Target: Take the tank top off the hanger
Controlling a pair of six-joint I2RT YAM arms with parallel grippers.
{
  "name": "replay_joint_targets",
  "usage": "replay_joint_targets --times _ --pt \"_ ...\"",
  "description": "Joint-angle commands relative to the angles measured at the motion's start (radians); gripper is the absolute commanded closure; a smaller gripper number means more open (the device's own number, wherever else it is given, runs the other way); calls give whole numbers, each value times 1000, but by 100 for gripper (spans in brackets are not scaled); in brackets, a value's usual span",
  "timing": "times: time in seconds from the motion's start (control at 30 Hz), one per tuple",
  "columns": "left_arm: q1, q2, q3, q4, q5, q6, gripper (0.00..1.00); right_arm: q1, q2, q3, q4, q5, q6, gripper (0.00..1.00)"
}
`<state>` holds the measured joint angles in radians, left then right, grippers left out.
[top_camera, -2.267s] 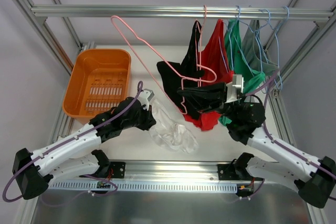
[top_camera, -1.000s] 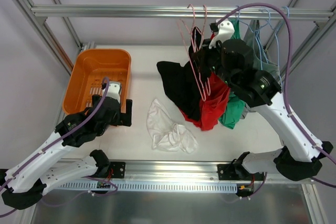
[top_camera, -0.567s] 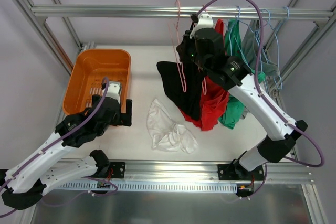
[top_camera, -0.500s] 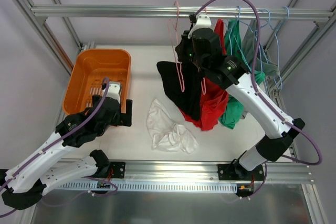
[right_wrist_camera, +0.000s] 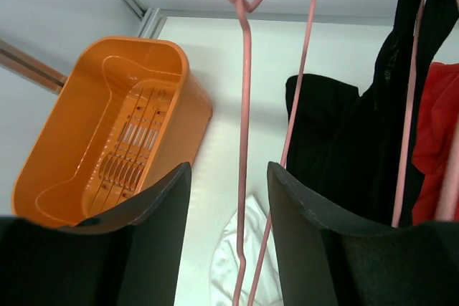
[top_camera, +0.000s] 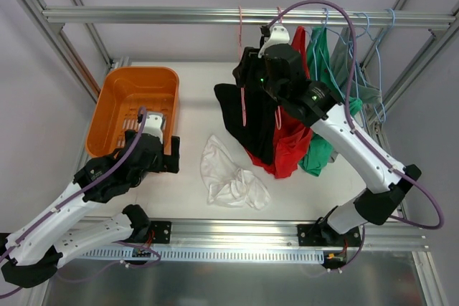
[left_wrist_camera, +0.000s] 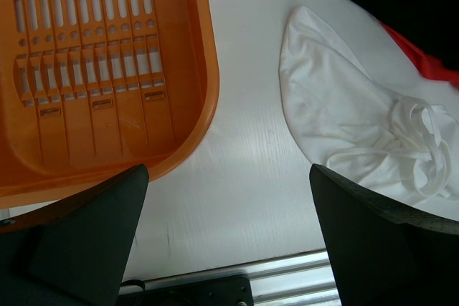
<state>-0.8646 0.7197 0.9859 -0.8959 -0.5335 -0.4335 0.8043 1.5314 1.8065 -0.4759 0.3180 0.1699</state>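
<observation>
Tank top (top_camera: pixel 233 177) crumpled on table (top_camera: pixel 193 105), clear of basket rim (top_camera: pixel 143 69) | left fingers (left_wrist_camera: pixel 79 241) spread | right fingers (right_wrist_camera: pixel 330 249) parted around pink hanger (right_wrist_camera: pixel 244 105)

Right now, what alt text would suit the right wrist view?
A bare pink wire hanger hangs between the parted fingers of the right gripper. Beyond are an orange slotted plastic basket at left and black hanging fabric at right.

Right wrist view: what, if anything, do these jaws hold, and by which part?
Nothing: the right gripper has its jaws apart, and the wire of the pink hanger runs loose between them.
</observation>
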Motion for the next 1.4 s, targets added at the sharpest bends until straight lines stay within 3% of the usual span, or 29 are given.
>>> replay_joint_targets --times 0.0,0.23,0.3,0.5,0.57,0.7,0.87,1.03,1.27,1.3,1.37 --pt "-4 -6 -1 20 -5 12 1 -2 -115 -16 49 -31 -32 50" --pt "-4 -20 0 23 3 10 1 -2 -253 -113 17 -43 -101 44" --pt "-4 -16 7 25 15 10 1 -2 -298 -151 11 -112 -116 40" --pt "-7 96 37 112 235 -79 1 -2 -410 -239 -95 -399 -217 1" --pt "-25 162 33 164 277 -115 1 -2 -499 -277 -145 -384 -251 1" --pt "-146 403 48 238 204 -136 1 -2 -698 -400 -181 -267 -260 1" --pt "-168 646 25 420 283 -139 1 -4 -888 -478 -222 -284 -254 1" --pt "-180 816 7 590 389 -163 1 -4 -959 -518 -277 -277 -248 0" --pt "-209 1015 0 657 379 -214 2 -2 -1005 -578 -288 -283 -239 1" --pt "-217 1021 -6 658 371 -221 6 -5 -1008 -588 -290 -284 -239 1" --pt "-229 1032 -23 658 350 -241 46 -2 -1013 -595 -290 -287 -237 1"
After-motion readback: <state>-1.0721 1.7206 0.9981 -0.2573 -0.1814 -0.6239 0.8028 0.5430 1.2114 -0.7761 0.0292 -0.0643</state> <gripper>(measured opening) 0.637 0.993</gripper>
